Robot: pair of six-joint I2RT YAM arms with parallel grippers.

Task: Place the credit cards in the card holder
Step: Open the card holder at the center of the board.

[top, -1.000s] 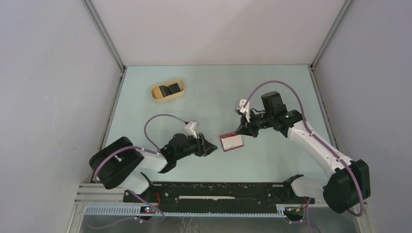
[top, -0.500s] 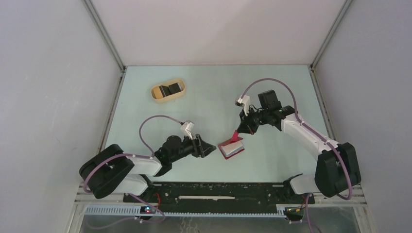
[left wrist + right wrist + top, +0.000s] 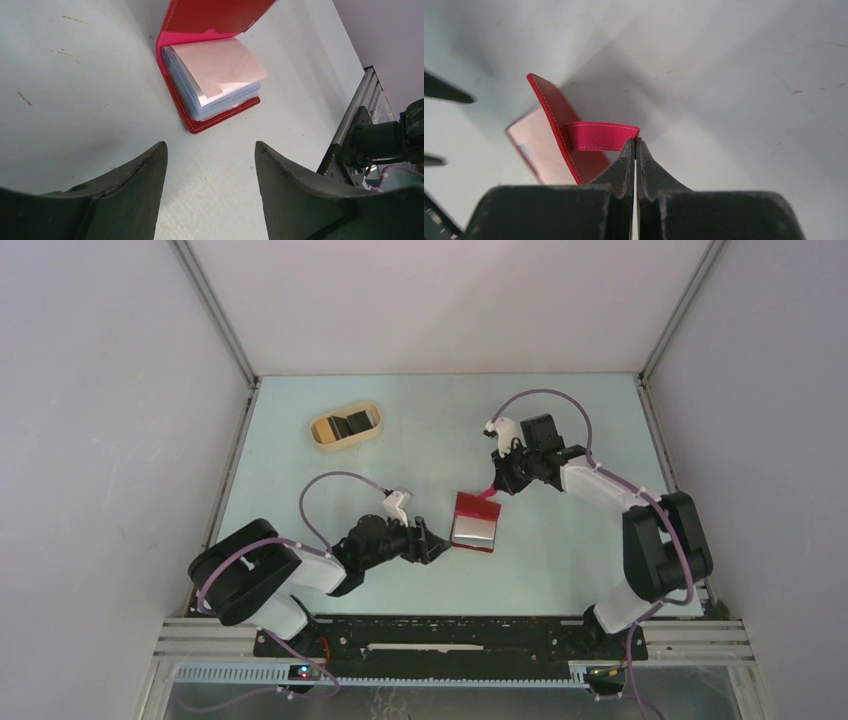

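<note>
The red card holder [image 3: 474, 525] lies mid-table with its cover raised. In the left wrist view the card holder [image 3: 197, 117] shows pale blue pockets with a tan sheet [image 3: 220, 62] on top; I cannot tell whether that sheet is one of the credit cards. My right gripper [image 3: 492, 490] is at the holder's far edge. The right wrist view shows the right gripper [image 3: 635, 142] shut on the pink strap [image 3: 599, 136] of the cover [image 3: 549, 112]. My left gripper [image 3: 437, 545] sits just left of the holder. In its own view the left gripper [image 3: 210, 145] is open with nothing between its fingers.
A tan oval dish [image 3: 322, 440] with dark flat pieces in it stands at the back left. Grey walls close in the table on three sides. A metal rail [image 3: 350, 125] runs along the near edge.
My right gripper has drawn the strap back, lifting the cover and turning the holder. My left jaws have widened, and that gripper has stayed close to the holder.
</note>
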